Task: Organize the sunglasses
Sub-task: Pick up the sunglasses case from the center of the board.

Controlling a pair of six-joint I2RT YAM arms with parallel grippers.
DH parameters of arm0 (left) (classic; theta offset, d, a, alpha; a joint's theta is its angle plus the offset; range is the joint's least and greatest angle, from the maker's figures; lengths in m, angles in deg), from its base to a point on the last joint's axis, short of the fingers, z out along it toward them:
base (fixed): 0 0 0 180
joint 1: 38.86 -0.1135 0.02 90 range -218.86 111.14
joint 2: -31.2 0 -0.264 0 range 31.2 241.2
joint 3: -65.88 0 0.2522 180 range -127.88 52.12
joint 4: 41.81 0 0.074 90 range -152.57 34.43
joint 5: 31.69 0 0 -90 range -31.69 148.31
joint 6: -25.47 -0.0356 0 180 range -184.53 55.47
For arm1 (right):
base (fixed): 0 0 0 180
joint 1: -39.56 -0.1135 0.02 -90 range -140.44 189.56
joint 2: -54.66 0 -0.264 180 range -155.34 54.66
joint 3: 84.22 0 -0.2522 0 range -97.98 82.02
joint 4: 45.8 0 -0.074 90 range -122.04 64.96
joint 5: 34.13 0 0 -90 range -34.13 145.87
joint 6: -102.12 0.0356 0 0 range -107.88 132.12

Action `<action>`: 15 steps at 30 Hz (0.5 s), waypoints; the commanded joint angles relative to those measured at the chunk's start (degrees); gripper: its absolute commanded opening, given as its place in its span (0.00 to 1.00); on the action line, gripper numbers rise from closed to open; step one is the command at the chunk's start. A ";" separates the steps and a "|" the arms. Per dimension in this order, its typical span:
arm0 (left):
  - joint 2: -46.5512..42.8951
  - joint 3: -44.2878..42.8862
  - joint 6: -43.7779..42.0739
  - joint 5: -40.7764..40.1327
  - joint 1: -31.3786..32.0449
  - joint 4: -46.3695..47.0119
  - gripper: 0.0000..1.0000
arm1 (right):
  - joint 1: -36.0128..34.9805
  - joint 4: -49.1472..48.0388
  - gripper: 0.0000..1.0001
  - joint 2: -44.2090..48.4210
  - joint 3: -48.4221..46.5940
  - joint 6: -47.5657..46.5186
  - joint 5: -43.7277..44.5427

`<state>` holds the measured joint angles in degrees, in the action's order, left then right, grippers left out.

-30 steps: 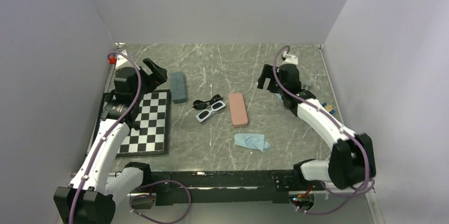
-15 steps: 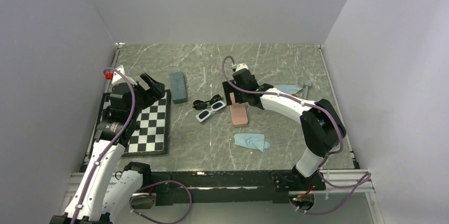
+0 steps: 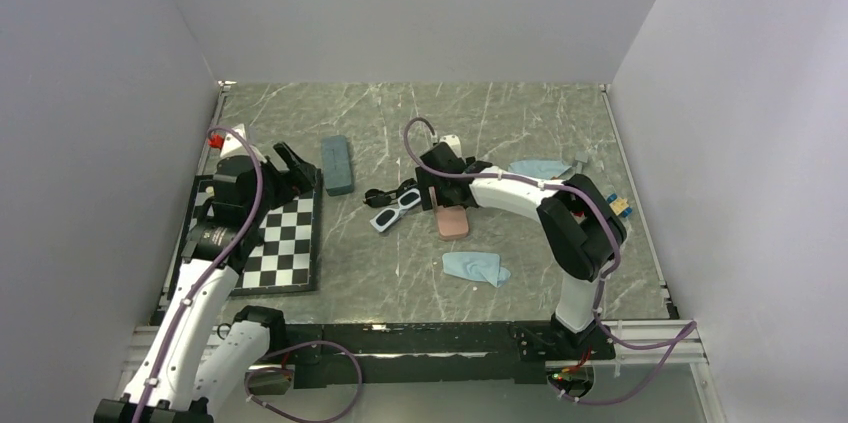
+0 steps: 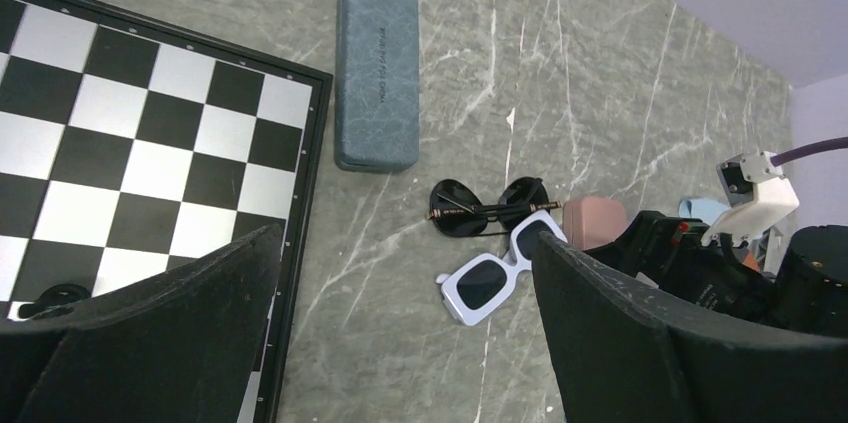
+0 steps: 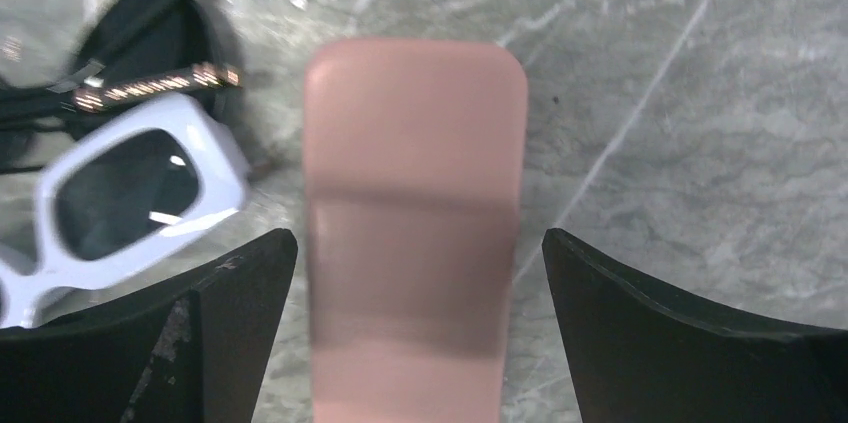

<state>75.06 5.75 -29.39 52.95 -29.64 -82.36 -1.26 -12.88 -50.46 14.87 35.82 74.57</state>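
Grey marbled tabletop [image 3: 520,273]. Black-and-white checkered board [image 3: 285,243], left side: your left gripper [image 3: 295,165] over its far edge, jaws apart, empty. Pink oblong case [image 5: 415,193], centre: your right gripper [image 5: 420,343] straddles it, jaws wide. Chunky white sunglasses [image 3: 397,210] touching thin black sunglasses [image 3: 385,194], just left of that case.

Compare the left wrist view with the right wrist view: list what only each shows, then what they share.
Only the left wrist: the slate-blue case, the checkerboard and the open left gripper. Only the right wrist: the open fingers of the right gripper, either side of the pink case. Both: the white sunglasses, the black sunglasses and the pink case, though the left wrist catches only one end of it.
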 commanded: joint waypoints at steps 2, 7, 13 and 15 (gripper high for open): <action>1.63 -0.31 -1.97 4.13 0.17 3.00 0.99 | -0.05 1.65 0.99 2.92 3.90 4.44 3.44; -0.22 1.04 -1.52 6.37 0.19 2.85 0.99 | -0.05 -1.36 0.89 3.30 4.87 5.78 0.94; -3.51 2.99 -1.23 9.33 0.15 5.29 0.99 | -0.05 -0.71 0.79 2.00 3.42 5.57 -0.35; -3.68 3.17 -1.28 9.01 0.19 5.77 0.99 | -0.06 0.23 0.67 2.61 2.50 5.36 1.00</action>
<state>72.55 8.83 -30.42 60.07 -29.64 -80.22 -1.26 -12.97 -49.50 19.61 40.50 73.87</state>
